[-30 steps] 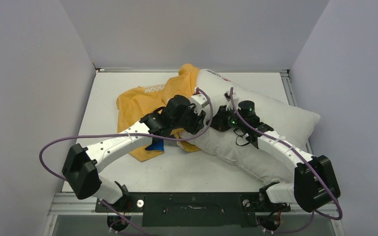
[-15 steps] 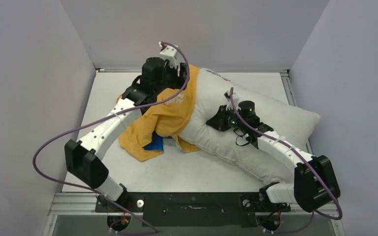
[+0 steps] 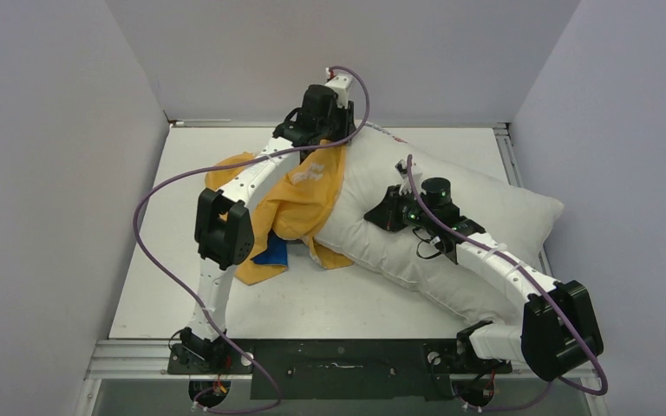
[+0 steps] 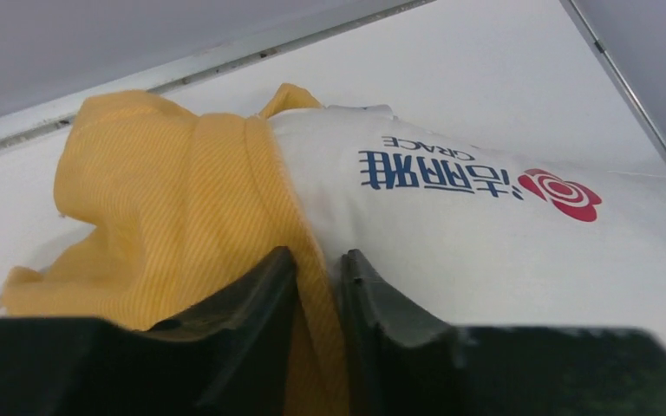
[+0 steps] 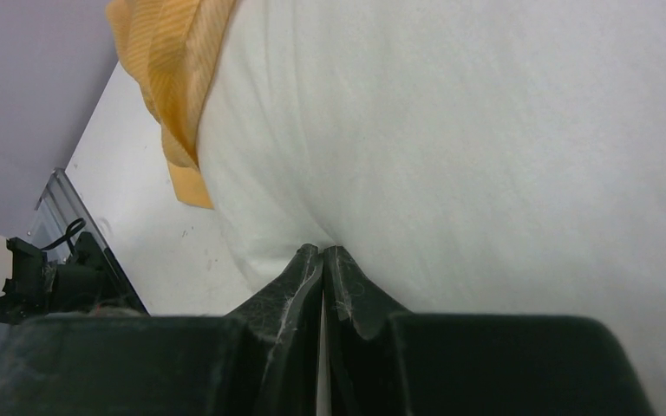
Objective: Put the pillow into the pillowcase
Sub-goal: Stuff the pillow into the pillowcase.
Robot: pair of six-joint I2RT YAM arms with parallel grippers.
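Left gripper [image 4: 316,270]: jaws nipped on the orange pillowcase [image 4: 165,199] hem, apparently. Pillowcase: bunched over the pillow [image 4: 503,251] end, near the far edge of the table [image 4: 486,52]. Pillow: white, blue lettering [image 4: 438,173], red rose mark [image 4: 560,192].

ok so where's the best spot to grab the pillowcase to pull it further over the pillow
Take the pillowcase by its open edge, the band lying against the pillow's labelled end, where the left gripper pinches it. Come from the case side, jaws astride the edge: the thin fabric ridges up there, so it likely pinches easily.
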